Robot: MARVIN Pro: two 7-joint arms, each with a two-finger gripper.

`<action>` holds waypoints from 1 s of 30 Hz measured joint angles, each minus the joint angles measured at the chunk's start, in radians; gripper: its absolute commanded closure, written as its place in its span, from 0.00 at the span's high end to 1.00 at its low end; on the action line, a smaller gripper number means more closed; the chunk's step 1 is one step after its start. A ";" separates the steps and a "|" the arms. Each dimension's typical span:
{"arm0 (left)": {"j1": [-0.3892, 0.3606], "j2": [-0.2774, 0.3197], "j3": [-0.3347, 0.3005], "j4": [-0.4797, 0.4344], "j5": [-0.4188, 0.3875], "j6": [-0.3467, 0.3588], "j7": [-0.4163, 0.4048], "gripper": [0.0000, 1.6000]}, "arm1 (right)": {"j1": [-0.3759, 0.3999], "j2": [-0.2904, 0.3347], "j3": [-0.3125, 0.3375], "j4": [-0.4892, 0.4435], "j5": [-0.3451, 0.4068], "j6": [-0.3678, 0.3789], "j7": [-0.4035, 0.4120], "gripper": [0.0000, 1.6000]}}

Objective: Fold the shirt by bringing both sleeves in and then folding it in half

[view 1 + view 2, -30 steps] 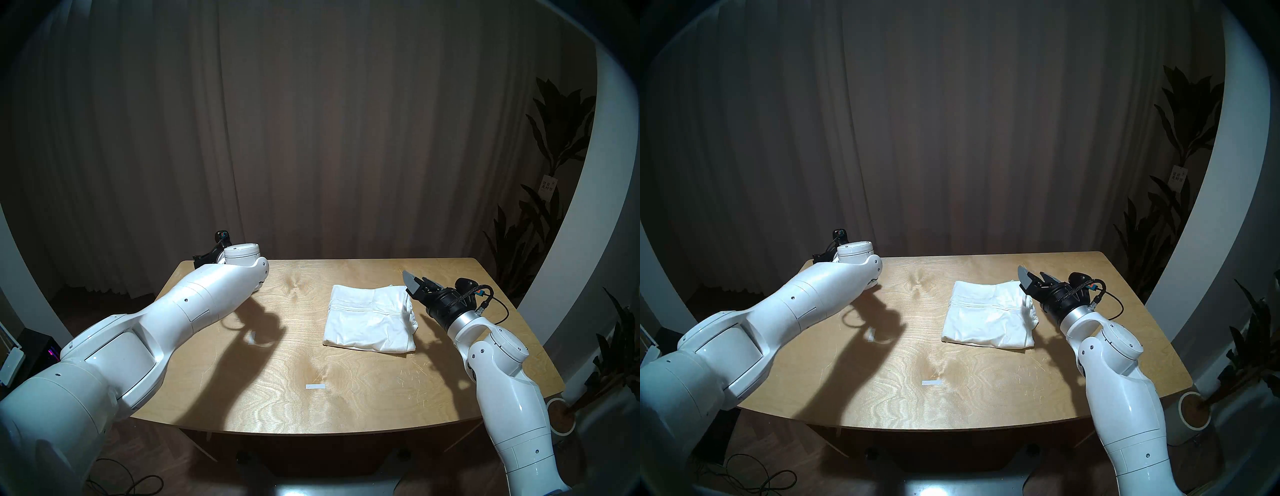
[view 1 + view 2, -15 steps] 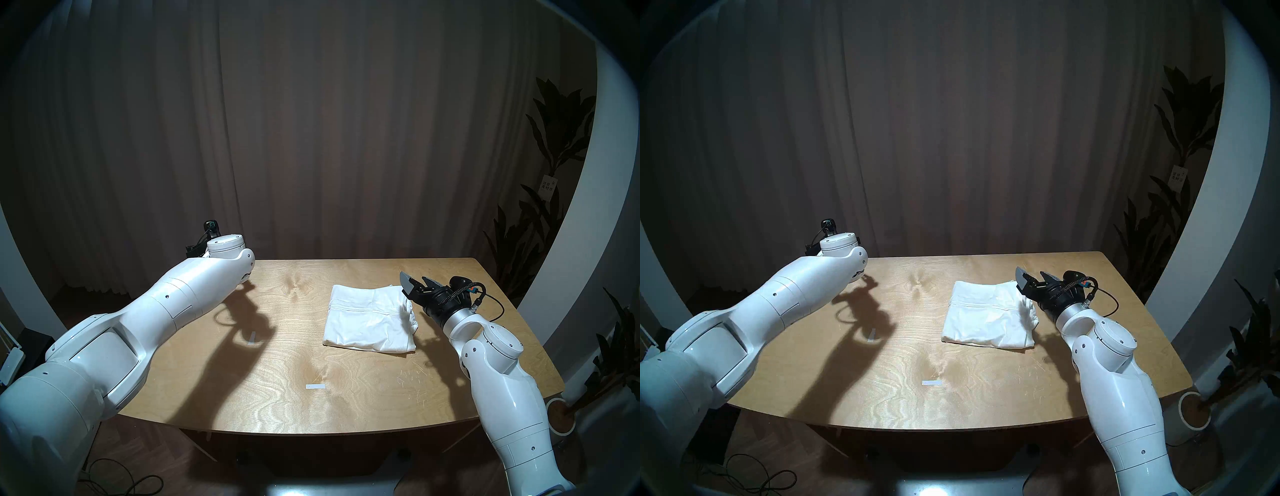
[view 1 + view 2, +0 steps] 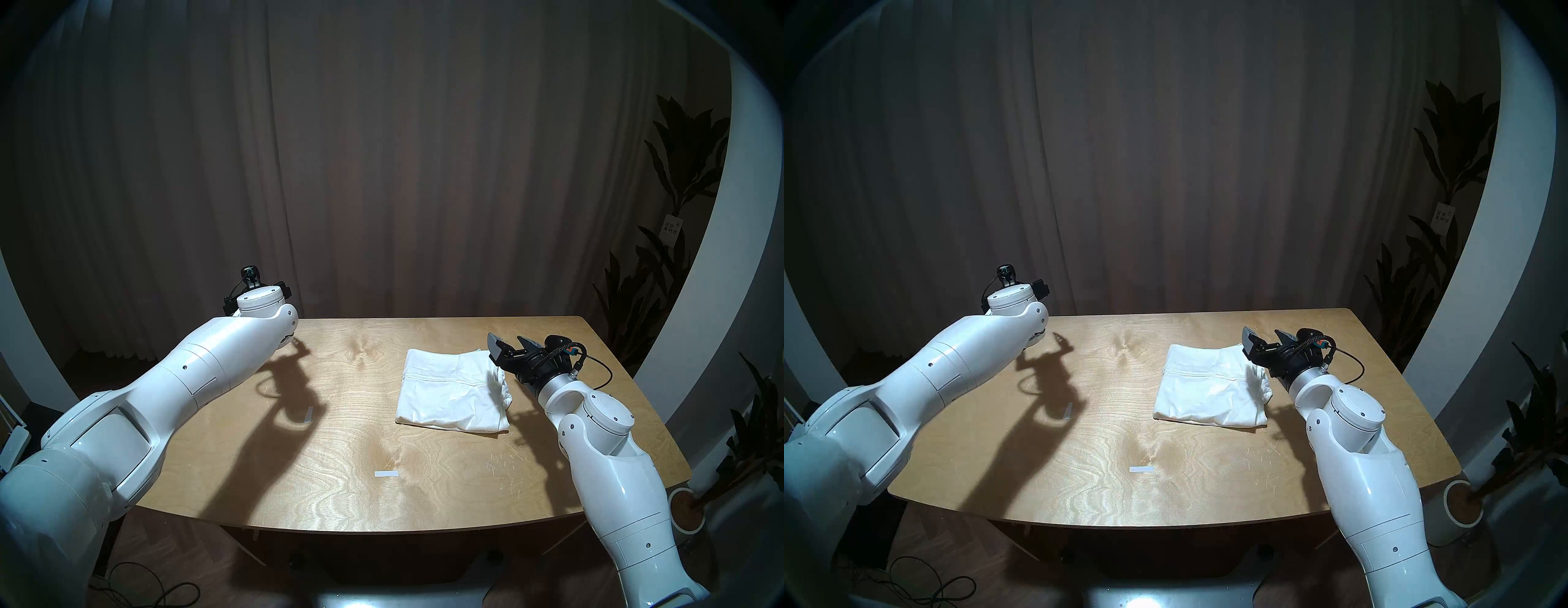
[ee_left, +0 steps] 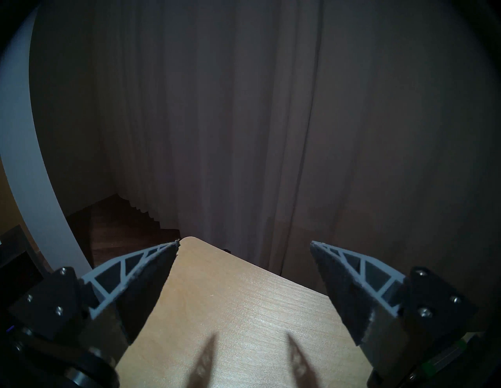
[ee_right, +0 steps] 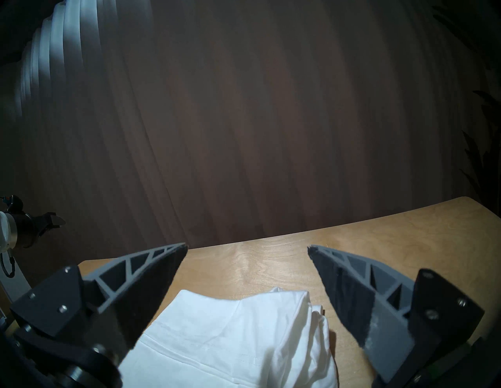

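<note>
Lying folded into a compact white rectangle on the right half of the desk (image 3: 339, 488), nearer the far edge than the near one: the shirt (image 3: 454, 392), with a stitched hem line running across its top layer and bunched layers stacked along its right side. Hovering just above and beside that bunched right edge, not touching the cloth: the right hand (image 3: 509, 342), fingers (image 5: 151, 287) spread wide with nothing between them, pointing roughly level toward the far edge. Hanging over the far left corner of the desk, well apart from the shirt: the left hand (image 4: 244, 243), fingers likewise spread and empty, casting twin finger shadows on the bare wood below. Sitting flat on the wood: two small pale tape strips, one (image 3: 387, 474) near the middle toward the near edge, the other (image 3: 308, 415) left of centre, partly in the left arm's shadow. Hanging behind the desk: a dark curtain (image 3: 382, 170).
</note>
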 measured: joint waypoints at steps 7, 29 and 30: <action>0.021 0.028 -0.006 -0.042 -0.026 -0.014 -0.057 1.00 | 0.014 0.008 -0.019 0.006 -0.040 -0.008 -0.026 1.00; 0.112 0.126 -0.018 -0.173 -0.112 -0.058 -0.262 1.00 | 0.061 0.033 -0.088 0.036 -0.176 -0.035 -0.110 1.00; 0.116 0.130 -0.018 -0.177 -0.114 -0.060 -0.270 1.00 | 0.063 0.034 -0.091 0.037 -0.181 -0.036 -0.113 1.00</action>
